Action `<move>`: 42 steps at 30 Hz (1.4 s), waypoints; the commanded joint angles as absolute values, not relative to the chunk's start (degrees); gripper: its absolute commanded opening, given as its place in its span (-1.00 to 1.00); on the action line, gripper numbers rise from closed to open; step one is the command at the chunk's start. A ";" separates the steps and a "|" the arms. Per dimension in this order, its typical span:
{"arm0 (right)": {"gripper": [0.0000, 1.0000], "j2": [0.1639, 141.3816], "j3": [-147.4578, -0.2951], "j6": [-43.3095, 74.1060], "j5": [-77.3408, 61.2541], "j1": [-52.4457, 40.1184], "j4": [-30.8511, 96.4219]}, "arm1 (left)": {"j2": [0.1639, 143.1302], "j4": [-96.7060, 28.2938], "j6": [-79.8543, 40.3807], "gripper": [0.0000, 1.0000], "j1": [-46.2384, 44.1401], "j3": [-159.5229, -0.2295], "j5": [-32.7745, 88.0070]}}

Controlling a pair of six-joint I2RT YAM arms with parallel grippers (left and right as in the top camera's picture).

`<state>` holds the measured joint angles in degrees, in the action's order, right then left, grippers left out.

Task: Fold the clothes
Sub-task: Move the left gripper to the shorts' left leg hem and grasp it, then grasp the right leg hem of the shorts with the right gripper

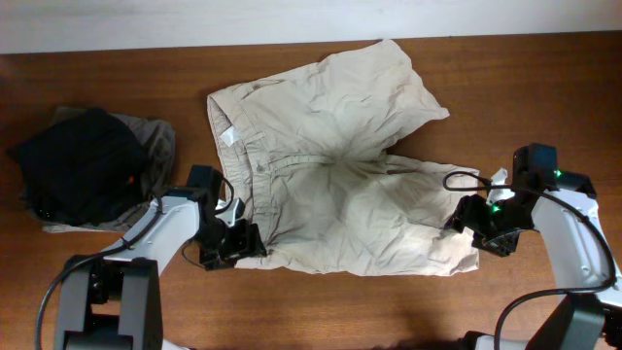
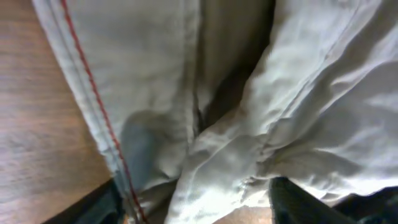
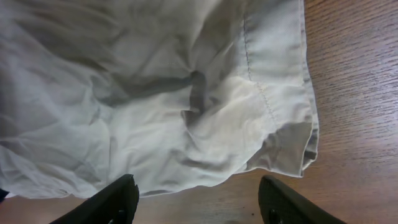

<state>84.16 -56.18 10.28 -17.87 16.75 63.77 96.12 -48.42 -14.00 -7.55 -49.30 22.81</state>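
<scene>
A pair of beige shorts lies spread on the wooden table, waistband to the left, legs to the right. My left gripper is open at the waistband's near corner; the left wrist view shows the waistband with red stitching between its fingers. My right gripper is open at the near leg's hem corner; the right wrist view shows the hem just beyond the fingers, which are apart over bare wood.
A pile of dark and olive clothes lies at the left of the table. A white wall edge runs along the back. A black cable loops near the right arm.
</scene>
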 commanded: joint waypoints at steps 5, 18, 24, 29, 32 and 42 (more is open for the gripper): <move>0.35 83.33 -56.90 11.60 -14.57 16.91 64.05 | 96.42 -49.58 -16.05 -0.97 -7.99 -49.10 21.39; 0.78 83.79 -56.53 15.44 -11.75 22.44 65.45 | 94.08 -52.16 -15.79 -0.99 -7.99 -51.81 21.30; 0.88 83.90 -55.79 15.46 -17.23 29.43 68.82 | 92.01 -52.07 -15.81 -0.99 -7.99 -53.15 20.93; 0.87 85.01 -50.54 15.46 -22.06 29.65 66.46 | 92.01 -51.13 -15.81 -0.99 -7.99 -53.15 20.93; 0.80 85.56 -46.78 15.25 -23.55 29.65 64.49 | 92.01 -51.03 -15.81 -0.99 -7.99 -53.15 20.95; 0.60 85.62 -36.32 15.27 -24.47 29.65 52.95 | 92.01 -51.00 -15.79 -0.99 -7.99 -53.15 20.95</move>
